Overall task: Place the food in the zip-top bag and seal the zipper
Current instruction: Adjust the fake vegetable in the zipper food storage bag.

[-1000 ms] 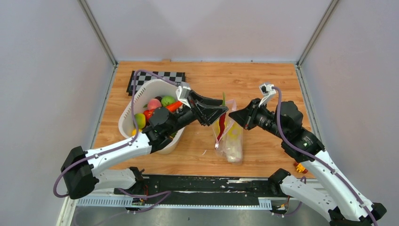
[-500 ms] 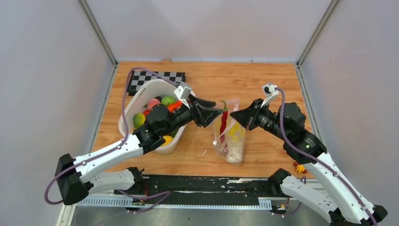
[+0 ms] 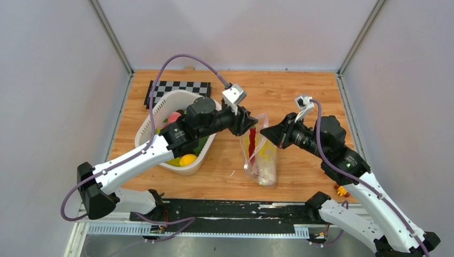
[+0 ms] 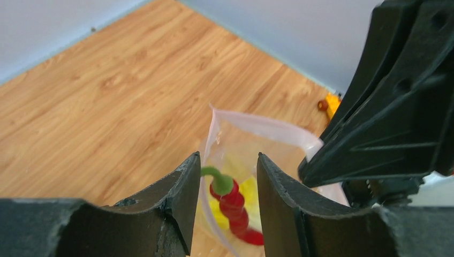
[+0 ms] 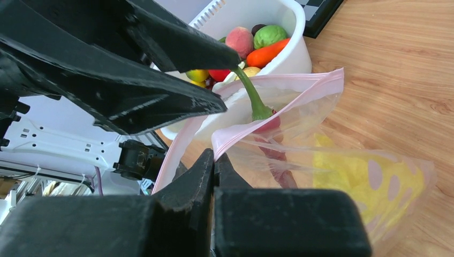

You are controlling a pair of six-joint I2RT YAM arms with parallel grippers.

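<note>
A wooden table (image 3: 300,91) is enclosed by plain grey walls. Nearest the arm bases, a clear, pink-tinted zip-top bag (image 3: 262,160) is found, bottom toward the near edge, with a yellow-leaved white toy cabbage (image 5: 348,171) inside. One lip of its thin pink zipper strip (image 5: 278,115) is pinched between the closed fingers of the right gripper (image 5: 215,160), so the mouth is held agape. A red toy chili (image 4: 233,206) is lodged there, its long axis steep: green stem up, tip down. Just above, the left gripper (image 4: 228,160) is parted narrowly, apparently clamping nothing. The drop is best finished by a straight lift, the lip being held taut. Beyond, more toy fruits (image 5: 251,40) are left in a white slotted plastic basket (image 3: 147,131).
</note>
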